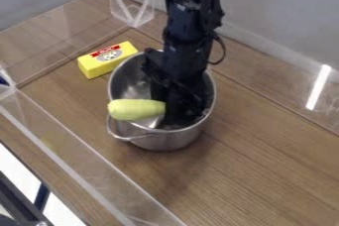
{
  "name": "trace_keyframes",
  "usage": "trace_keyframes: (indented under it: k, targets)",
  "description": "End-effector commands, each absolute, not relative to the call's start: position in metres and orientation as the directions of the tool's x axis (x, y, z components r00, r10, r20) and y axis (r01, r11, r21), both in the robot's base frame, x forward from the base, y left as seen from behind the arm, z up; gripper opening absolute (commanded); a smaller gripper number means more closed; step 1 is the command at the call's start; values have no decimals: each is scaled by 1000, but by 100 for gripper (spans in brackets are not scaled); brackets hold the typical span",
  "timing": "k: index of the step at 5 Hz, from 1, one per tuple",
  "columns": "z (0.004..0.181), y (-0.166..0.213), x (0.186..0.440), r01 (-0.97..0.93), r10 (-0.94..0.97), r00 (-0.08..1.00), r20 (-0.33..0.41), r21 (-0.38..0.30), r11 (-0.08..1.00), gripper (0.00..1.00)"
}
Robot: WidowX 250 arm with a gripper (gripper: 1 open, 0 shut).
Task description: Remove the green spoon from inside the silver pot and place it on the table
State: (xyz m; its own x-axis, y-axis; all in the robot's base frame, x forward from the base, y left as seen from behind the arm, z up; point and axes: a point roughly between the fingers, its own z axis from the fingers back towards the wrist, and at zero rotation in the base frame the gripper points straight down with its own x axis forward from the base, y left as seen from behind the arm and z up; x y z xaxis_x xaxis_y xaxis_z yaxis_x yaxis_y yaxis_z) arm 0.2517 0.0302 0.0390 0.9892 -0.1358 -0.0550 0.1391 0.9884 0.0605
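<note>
Brown wood-grain covers the table (265,161), the largest thing in view, and clear plastic walls (73,156) run along its near left edge and its far side. A black robot arm (192,12) comes down from the top of the picture, with its lower end reaching straight down into a pot.

That silver pot (162,131) stands near the middle of the table, round and shiny with straight sides; a small loop handle shows on its near left rim. The gripper (169,103) sits low inside the pot, dark against the steel, so the fingertips are hard to make out. Its jaws are partly open, and they look clamped on one end of the green spoon (137,109).

This spoon's thick yellow-green handle lies nearly level and points left, with its rounded end poking out just past the pot's left rim, above the wall and not resting on the table. Its other end is hidden by the gripper.

A yellow block (107,58) with a small red mark lies flat on the table just beyond the pot on the far left, close to the rim but apart from it.
</note>
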Motion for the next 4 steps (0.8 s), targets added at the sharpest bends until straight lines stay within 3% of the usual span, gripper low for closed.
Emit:
trace_keyframes:
  k: [1, 4]
  targets:
    - [34, 42, 246, 136, -131, 989, -63, 81, 987, 0]
    - [28, 44, 241, 136, -132, 990, -42, 87, 987, 0]
